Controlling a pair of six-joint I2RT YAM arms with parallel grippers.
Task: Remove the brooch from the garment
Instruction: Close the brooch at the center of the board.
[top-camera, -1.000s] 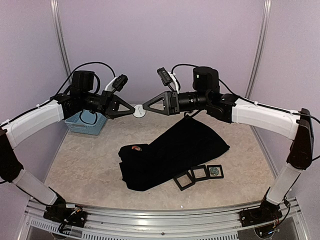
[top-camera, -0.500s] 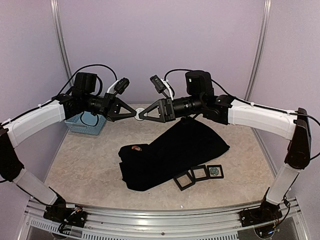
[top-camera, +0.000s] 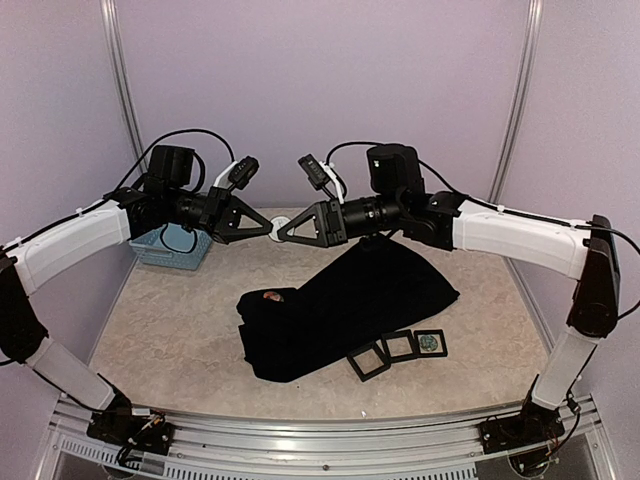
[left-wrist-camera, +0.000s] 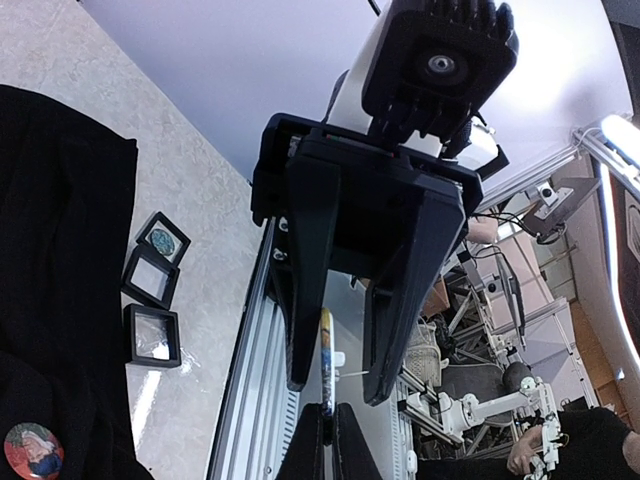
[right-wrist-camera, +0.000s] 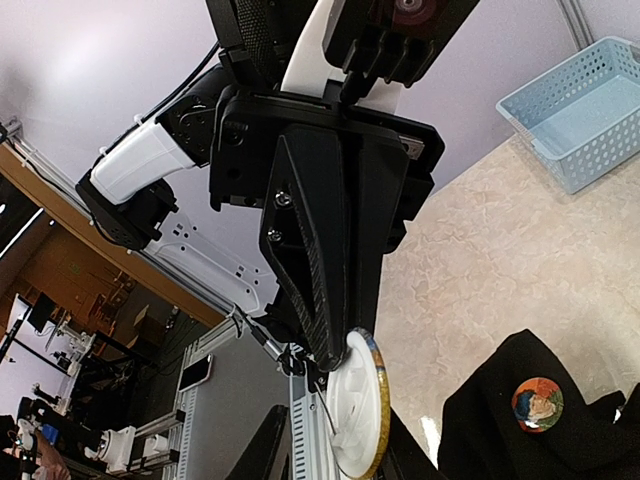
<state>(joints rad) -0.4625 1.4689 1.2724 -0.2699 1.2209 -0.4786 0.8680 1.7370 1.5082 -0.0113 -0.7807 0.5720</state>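
While left arm (top-camera: 75, 240) faces right arm (top-camera: 510, 232) mid-air | left fingers (right-wrist-camera: 320, 250) pinch brooch (right-wrist-camera: 362, 405)

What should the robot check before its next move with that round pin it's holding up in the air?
1. Left tool shut on the held brooch: ok.
2. Right tool has one finger on each side of it: ok.
3. Right tool pinching it: not ok, gaps show on both sides.
4. Held brooch's back pin closed: cannot tell.
5. Second brooch off the garment: not ok, it sits on the black fabric.
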